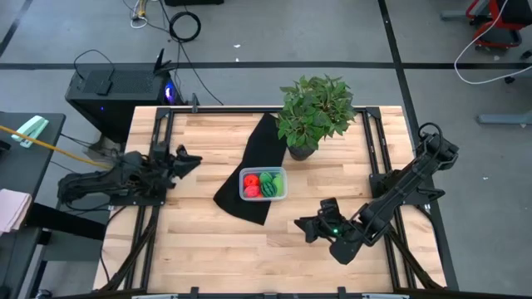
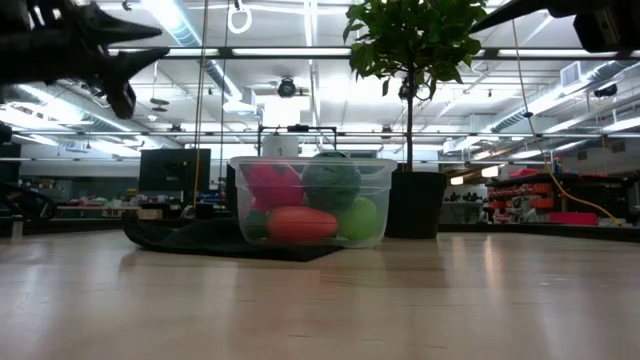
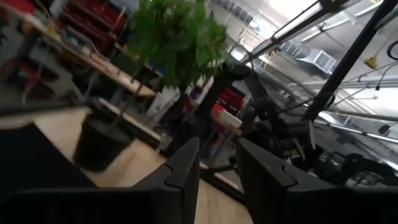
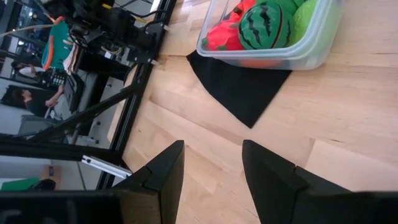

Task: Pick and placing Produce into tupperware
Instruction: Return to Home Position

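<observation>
Right gripper (image 1: 309,226) hangs over the bare wood of the table (image 1: 208,249), near the front edge and to the right of the tupperware (image 1: 243,184), pointing towards it. In the right wrist view its two dark fingers (image 4: 165,177) stand apart with nothing between them. Left gripper (image 1: 188,159) is held at the table's left side, well apart from the box. Its fingers (image 3: 184,167) are likewise parted and empty.

The tupperware sits on the lower part of a black cloth (image 1: 258,149) near the middle of the table, just in front of a potted plant (image 1: 316,112). The produce lies inside the box:
- a striped dark green ball (image 4: 266,25)
- red pieces (image 1: 252,181)
- bright green pieces (image 4: 308,18)

In the low view a reddish-orange piece (image 2: 300,224) lies at the bottom front, possibly the orange one. The tint of the wall makes this uncertain, and the pieces overlap too much for a sure count.
</observation>
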{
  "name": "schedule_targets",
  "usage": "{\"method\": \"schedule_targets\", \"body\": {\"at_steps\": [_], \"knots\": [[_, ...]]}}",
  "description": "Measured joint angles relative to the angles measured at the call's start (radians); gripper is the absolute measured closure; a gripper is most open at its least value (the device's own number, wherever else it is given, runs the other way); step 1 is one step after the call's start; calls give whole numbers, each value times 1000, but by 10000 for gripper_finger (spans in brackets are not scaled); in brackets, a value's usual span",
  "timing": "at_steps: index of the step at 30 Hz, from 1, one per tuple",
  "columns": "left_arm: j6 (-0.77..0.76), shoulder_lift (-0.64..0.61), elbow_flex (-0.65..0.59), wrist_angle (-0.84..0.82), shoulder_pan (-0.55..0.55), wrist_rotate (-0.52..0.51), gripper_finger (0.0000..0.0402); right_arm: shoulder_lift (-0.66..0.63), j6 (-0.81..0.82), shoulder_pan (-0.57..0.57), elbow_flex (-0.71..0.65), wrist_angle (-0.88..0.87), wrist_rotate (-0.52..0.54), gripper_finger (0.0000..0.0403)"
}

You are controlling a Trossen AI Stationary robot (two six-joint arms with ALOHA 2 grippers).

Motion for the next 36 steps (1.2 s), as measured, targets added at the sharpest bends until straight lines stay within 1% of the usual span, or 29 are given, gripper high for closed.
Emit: {"method": "schedule_targets", "body": {"at_steps": [2, 6, 9, 11, 12, 15, 16, 22, 24, 26, 28, 32, 34, 36], "knots": [[-22, 1, -29, 22, -13, 0, 291, 0, -2, -7, 0, 0, -8, 234], [-11, 6, -28, 20, -38, 2, 292, 0, -24, -25, 0, 6, -11, 234], [-12, 7, -28, 22, -52, 2, 292, 0, -97, -43, 0, 39, -16, 245], [-12, 8, -28, 12, -61, 2, 292, 0, -177, -57, 0, 55, -44, 272], [-13, 8, -28, 14, -63, 2, 292, 0, -210, -66, 0, 56, -66, 293], [-18, 8, -28, 14, -67, 2, 293, 0, -316, -95, 0, 51, -125, 373], [-17, 8, -28, 15, -67, 2, 293, 0, -359, -106, 0, 51, -143, 387], [-1, 8, -28, 13, -66, -17, 301, -19, -659, -185, 0, 69, -257, 398], [0, 8, -28, 13, -66, -37, 303, -36, -746, -211, -8, 79, -272, 400], [0, 8, -28, 13, -66, -55, 304, -82, -806, -236, -63, 133, -281, 400], [-2, 8, -28, 13, -65, -75, 306, -163, -843, -258, -163, 248, -281, 400], [-7, 8, -28, 6, -65, -102, 308, -414, -859, -278, -412, 477, -277, 401], [-8, 8, -28, 1, -65, -111, 308, -543, -875, -277, -504, 543, -264, 402], [-8, 8, -28, -1, -65, -120, 309, -665, -911, -277, -567, 572, -248, 402]]}}
